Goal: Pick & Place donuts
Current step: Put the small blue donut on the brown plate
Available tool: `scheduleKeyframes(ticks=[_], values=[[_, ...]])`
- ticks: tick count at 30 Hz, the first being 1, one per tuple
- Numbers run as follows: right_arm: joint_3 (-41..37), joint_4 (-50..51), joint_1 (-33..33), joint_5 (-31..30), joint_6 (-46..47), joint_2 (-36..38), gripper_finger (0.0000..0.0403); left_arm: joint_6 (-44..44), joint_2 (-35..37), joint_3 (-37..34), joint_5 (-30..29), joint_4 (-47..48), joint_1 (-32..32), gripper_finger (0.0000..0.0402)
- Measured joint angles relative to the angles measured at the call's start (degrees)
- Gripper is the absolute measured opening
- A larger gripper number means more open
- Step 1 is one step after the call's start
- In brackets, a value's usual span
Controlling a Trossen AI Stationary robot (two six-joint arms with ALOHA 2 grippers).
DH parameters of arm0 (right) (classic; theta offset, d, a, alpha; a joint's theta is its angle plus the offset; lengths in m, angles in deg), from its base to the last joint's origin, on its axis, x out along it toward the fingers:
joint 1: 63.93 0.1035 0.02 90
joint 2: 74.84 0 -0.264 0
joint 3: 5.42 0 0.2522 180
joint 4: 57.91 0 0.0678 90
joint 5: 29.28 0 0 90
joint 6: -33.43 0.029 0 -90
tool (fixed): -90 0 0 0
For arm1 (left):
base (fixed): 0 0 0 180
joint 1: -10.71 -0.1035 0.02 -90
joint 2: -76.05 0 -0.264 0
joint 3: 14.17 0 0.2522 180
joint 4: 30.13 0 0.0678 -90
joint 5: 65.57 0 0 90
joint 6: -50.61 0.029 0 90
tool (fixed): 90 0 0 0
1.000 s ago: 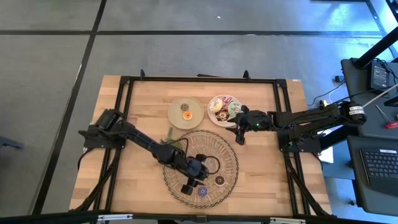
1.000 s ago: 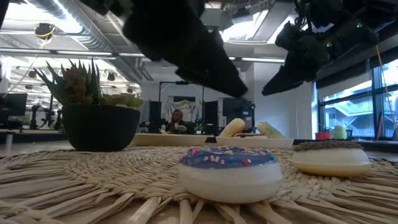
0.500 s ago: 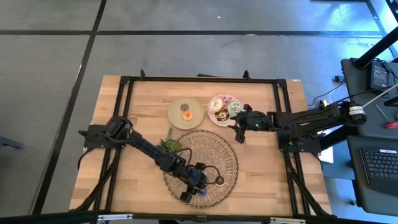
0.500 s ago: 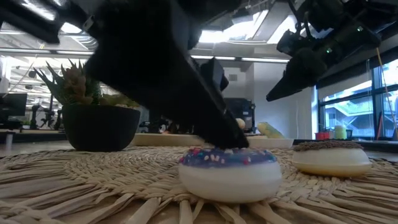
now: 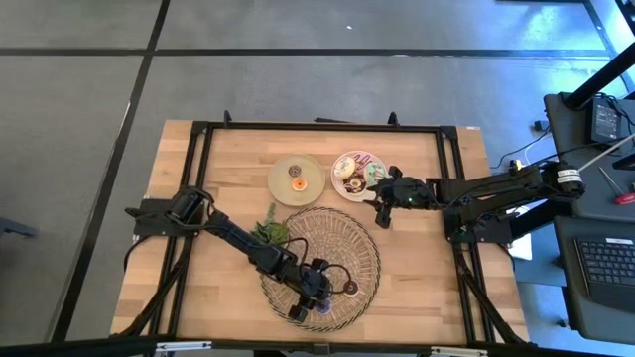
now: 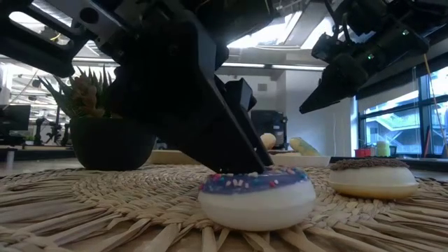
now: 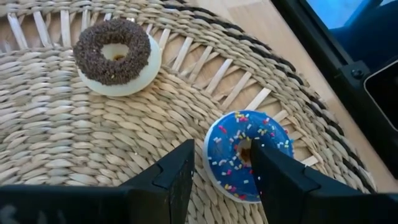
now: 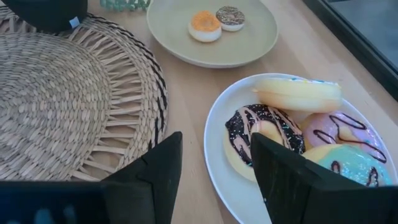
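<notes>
Nearest you, your left gripper (image 7: 221,171) is down on the woven mat (image 5: 359,245), its parted fingers straddling one side of the blue sprinkled donut (image 7: 249,155), one finger in its hole. Just beside it on the mat lies a chocolate sprinkled donut (image 7: 115,55). Farther back, your right gripper (image 8: 214,165) hangs released above the white plate (image 8: 217,155) of iced donuts (image 8: 264,134). A green plate (image 8: 249,43) holds two mini donuts (image 8: 205,26).
</notes>
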Motion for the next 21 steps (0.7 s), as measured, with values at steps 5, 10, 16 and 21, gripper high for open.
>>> scheduleKeyframes(ticks=[5, 10, 16, 21], values=[[0.00, -0.02, 0.00, 0.00, 0.08, 0.00, 0.0191, 0.21, 0.00, 0.00, 0.02, 0.14, 0.00, 0.0141], [0.00, -0.02, 0.00, 0.00, 0.06, 0.00, 0.0190, 1.83, 0.77, 0.00, 0.04, 0.43, 0.02, 0.0107], [0.00, -0.02, 0.00, 0.00, 0.05, 0.00, 0.0190, 2.03, 0.83, -0.04, 0.04, 0.45, 0.01, 0.0054], [0.00, -0.02, 0.00, 0.00, 0.11, 0.00, 0.0190, 0.66, 1.24, -0.07, 0.41, 1.04, -0.25, 0.0011]])
